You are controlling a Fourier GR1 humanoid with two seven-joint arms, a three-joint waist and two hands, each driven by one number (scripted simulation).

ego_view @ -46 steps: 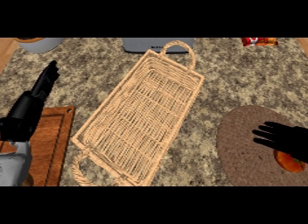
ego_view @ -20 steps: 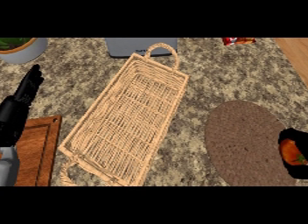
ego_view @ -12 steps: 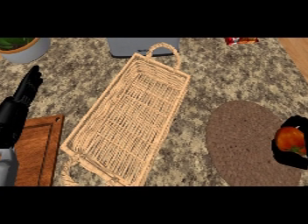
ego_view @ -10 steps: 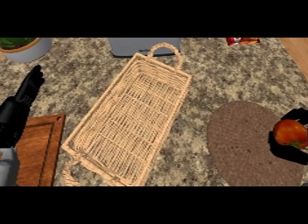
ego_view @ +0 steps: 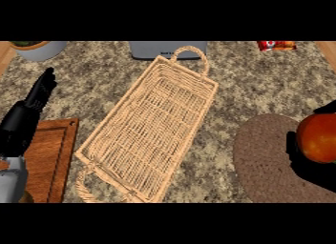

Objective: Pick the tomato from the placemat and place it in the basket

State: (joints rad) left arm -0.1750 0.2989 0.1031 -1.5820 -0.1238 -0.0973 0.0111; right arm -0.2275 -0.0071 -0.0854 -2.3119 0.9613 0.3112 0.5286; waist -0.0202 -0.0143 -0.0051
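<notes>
Counter (ego_view: pixel 269 81) of speckled grey-brown stone is filling most of the frame. Bare wood is showing beyond it at the upper left and upper right corners.

Basket (ego_view: pixel 153 124): a long, shallow wicker tray, lying slantwise from the lower left up toward the top centre. One loop handle is showing at each end. Nothing is lying in it.

Placemat (ego_view: pixel 266 157): round, brown and woven, sitting at the lower right, near the basket but not touching it.

Tomato (ego_view: pixel 326 138): orange-red, showing at the right edge of the frame over the right part of the placemat. The right hand (ego_view: pixel 319 178) is grasping it, with black fingers curling round it from below and another black part showing just above it. Whether the tomato is touching the mat, I cannot tell. It is well apart from the basket.

Left hand (ego_view: pixel 23 124): resting at the left of the frame, released, fingers straight and pointing toward the top edge, holding nothing.

Cutting board (ego_view: pixel 55 147) of reddish wood is lying at the lower left, just beside the basket's near end. The left forearm is partly covering it.

Along the top edge a grey pot (ego_view: pixel 40 49) is standing at the upper left. A grey boxy thing (ego_view: pixel 157 49) is sitting behind the basket's far handle, and a red packet (ego_view: pixel 275 45) is lying toward the upper right.
</notes>
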